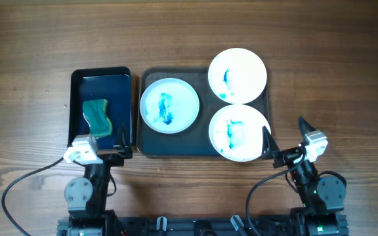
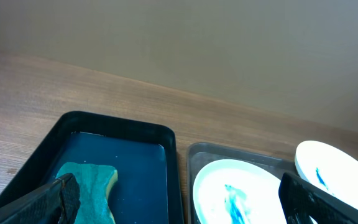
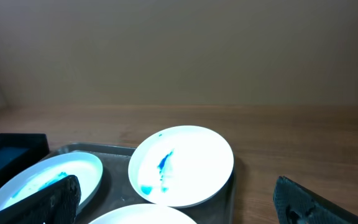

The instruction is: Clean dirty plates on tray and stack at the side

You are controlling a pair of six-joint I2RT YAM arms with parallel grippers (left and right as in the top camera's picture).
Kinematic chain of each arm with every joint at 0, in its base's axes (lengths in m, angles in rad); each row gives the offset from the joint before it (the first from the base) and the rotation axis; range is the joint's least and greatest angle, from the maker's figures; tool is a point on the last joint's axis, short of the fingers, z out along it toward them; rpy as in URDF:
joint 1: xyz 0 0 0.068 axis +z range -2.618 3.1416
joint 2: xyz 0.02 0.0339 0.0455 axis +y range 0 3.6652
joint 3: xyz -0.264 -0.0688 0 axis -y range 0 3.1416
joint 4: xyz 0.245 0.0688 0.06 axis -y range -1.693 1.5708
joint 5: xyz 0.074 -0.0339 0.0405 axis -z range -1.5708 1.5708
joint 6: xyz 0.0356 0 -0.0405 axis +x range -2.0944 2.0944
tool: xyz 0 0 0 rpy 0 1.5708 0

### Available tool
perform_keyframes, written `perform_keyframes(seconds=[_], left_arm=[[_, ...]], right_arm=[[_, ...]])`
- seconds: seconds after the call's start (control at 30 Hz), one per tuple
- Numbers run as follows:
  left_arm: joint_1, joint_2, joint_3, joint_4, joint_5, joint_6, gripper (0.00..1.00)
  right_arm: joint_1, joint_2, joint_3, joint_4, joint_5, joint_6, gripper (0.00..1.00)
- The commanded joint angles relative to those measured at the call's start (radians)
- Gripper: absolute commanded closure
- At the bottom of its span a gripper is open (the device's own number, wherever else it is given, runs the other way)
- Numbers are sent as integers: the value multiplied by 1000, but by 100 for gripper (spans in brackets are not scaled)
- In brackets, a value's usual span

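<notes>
You've got left plate [image 1: 169, 105], upper-right plate [image 1: 237, 75] & lower-right plate [image 1: 239, 133]: round, glossy white, raised rims, blue smears; all on the dark, rounded-corner tray [image 1: 176, 147], mid-frame; black tub [image 1: 100, 82] w/ green sponge [image 1: 97, 116] just left; wood-grain table [image 1: 31, 65]; plain beige wall [image 3: 166, 50]; L gripper [image 2: 179, 186] & R gripper [image 3: 176, 186] both spread wide, empty.

L arm [image 1: 87, 191] & R arm [image 1: 321, 191] are both showing matte blk housings w/ round joint drums near the base. Each wrist is wearing a white boxy block, L [image 1: 84, 151] & R [image 1: 315, 141]. L gripper [image 1: 96, 139] & R gripper [image 1: 285, 133] are showing blk tapered fingers [image 2: 58, 199], looking grainy close up. A thin blk cable [image 1: 8, 190] is trailing off L arm, and another cable [image 1: 249, 193] is looping off R arm.
</notes>
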Motion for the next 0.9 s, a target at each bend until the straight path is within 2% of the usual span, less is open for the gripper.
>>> perform_keyframes(seconds=[0.0,0.37,0.63,0.87], left_arm=[[-5,-1,-11,3,-20,9,0],[-6,-1,-11,3,-20,8,0],[-5,13,-9,3,-21,9,0],[-5,143,119,-16,-4,9,0]], right_arm=[[6,3,-2,-1,34,15,0],[6,4,-2,25,28,17,0],[6,12,16,29,-50,15,0],[6,178,156,29,-74,14,0]])
